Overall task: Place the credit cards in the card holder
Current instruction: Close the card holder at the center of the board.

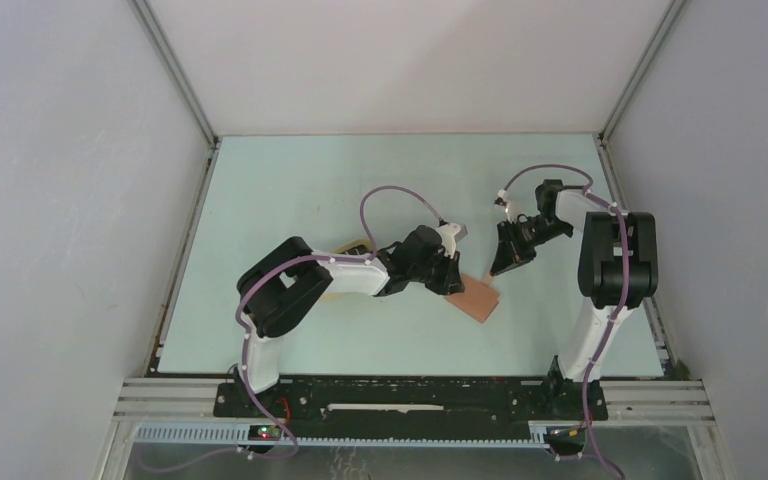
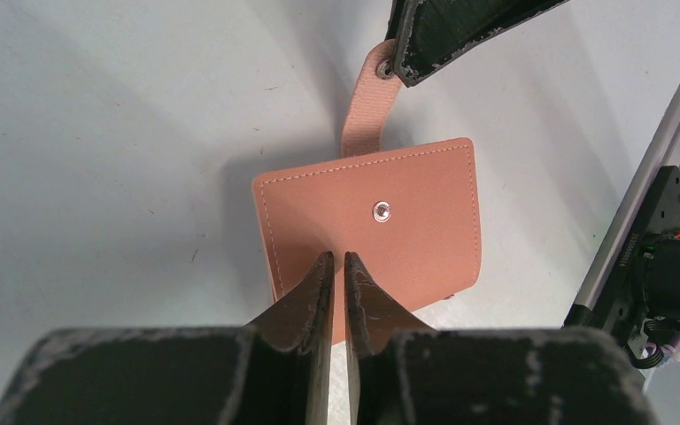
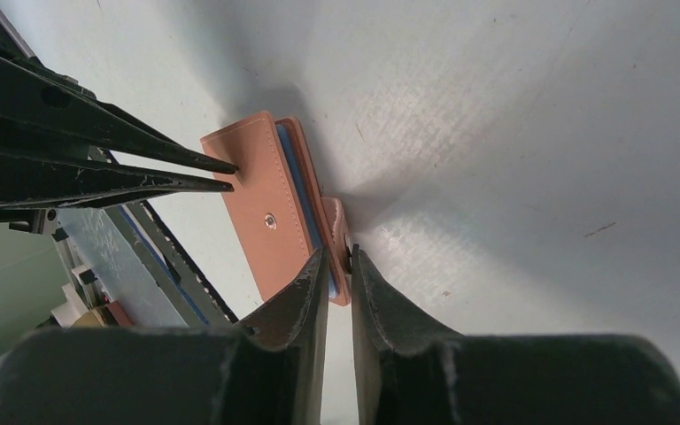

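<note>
Card holder (image 1: 479, 299) sits just right of worktop (image 1: 290, 180) centre, brown cover up, blue lining showing at one edge (right wrist view only). Bare worktop runs wide at 12 o'clock of it, with less room toward the base rail (image 1: 420, 385) at 6. Left end effector (image 2: 338, 258) reaches in from 10 o'clock, shut with its fingertips on the cover's face, and right end effector (image 3: 338, 252) from 1 o'clock pinches the snap tab (image 2: 367, 106). A tan tray (image 1: 353, 244) lies mostly hidden under the left arm at 9 o'clock; the worktop is pale and lightly scuffed, with white walls around it.
</note>
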Tool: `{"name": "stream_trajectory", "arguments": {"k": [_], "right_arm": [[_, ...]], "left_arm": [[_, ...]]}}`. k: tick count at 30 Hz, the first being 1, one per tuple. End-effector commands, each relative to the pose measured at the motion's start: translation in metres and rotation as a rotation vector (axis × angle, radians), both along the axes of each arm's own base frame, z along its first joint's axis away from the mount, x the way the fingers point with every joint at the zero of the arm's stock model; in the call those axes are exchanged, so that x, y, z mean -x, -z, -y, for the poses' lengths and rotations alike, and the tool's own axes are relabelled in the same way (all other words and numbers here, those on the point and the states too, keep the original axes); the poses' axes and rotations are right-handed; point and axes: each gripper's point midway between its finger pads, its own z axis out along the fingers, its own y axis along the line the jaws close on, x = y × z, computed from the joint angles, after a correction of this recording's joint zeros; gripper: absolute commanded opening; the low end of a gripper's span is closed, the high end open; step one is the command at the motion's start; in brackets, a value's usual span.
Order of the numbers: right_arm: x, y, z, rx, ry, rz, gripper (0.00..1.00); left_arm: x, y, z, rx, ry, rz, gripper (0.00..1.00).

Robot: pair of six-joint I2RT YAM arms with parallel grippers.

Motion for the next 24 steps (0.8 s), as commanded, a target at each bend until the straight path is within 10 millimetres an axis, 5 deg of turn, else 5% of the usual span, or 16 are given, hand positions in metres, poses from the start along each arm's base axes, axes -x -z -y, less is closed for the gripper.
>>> {"name": "stream_trajectory", "arguments": {"k": [1, 16, 24], "right_arm": [[-0.012, -0.018, 0.0, -0.02, -0.009, 0.069, 0.23], [-0.01, -0.023, -0.003, -0.039, -0.027, 0.072, 0.0], [-0.001, -0.038, -0.014, -0.06, -0.107, 0.147, 0.0]], "left_arm": [[-0.006, -0.002, 0.005, -0.024, 0.007, 0.034, 0.13], [-0.006, 0.0, 0.005, -0.029, 0.01, 0.032, 0.13], [-0.004, -0.005, 0.005, -0.005, 0.013, 0.043, 0.13]]}}
